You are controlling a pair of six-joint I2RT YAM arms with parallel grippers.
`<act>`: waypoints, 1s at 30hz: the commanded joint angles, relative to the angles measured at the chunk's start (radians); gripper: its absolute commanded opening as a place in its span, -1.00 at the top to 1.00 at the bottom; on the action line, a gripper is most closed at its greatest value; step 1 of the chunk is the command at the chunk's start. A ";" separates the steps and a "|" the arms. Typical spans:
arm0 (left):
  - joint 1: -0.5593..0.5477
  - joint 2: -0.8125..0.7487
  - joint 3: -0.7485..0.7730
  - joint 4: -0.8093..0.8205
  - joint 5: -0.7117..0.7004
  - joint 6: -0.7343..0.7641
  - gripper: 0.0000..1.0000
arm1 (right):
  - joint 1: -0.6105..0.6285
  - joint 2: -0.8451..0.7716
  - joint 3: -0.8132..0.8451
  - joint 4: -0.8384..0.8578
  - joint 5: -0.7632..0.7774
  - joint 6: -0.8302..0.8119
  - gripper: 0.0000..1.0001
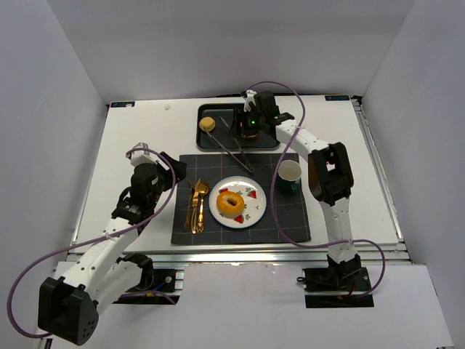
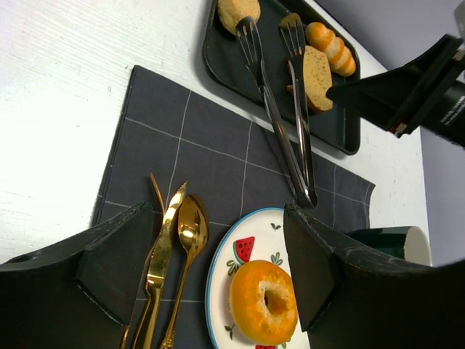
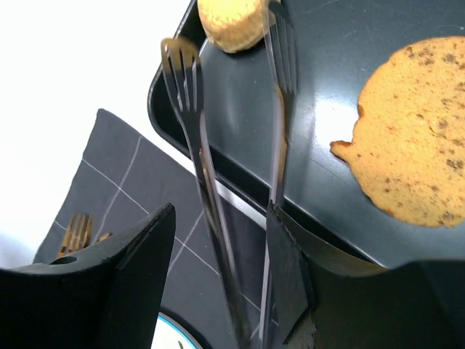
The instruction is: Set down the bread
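While the right gripper hangs spread and empty over the tongs lying half on the black tray, the left gripper gapes wide, holding nothing, near the gold cutlery; beside that, the bagel lies on the watermelon-print plate on the grey placemat

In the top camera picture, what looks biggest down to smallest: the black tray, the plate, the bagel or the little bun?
Largest to smallest:
1. black tray
2. plate
3. bagel
4. little bun
None look alike in size.
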State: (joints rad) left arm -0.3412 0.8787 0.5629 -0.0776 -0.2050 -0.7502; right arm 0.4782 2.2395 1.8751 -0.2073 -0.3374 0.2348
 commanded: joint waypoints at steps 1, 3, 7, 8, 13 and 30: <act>0.007 0.011 0.012 0.007 -0.007 0.002 -0.63 | -0.006 0.028 0.047 0.049 -0.015 0.047 -0.16; 0.007 0.014 0.015 0.006 -0.008 0.005 -0.63 | -0.006 0.029 0.048 0.048 -0.011 0.044 -0.16; 0.007 0.025 0.015 0.010 -0.007 0.006 -0.63 | -0.007 0.028 0.048 0.049 -0.006 0.023 -0.16; 0.007 0.029 0.017 0.012 -0.007 0.006 -0.63 | -0.006 0.028 0.048 0.048 -0.005 0.012 -0.16; 0.007 0.045 0.023 0.021 -0.001 0.012 -0.63 | -0.006 0.032 0.055 0.013 0.069 -0.080 -0.08; 0.007 0.088 0.037 0.010 0.015 0.017 -0.62 | 0.025 0.161 0.121 -0.024 0.176 -0.209 0.32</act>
State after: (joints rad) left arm -0.3412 0.9791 0.5659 -0.0711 -0.1947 -0.7410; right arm 0.5026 2.3962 1.9453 -0.2363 -0.1921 0.0509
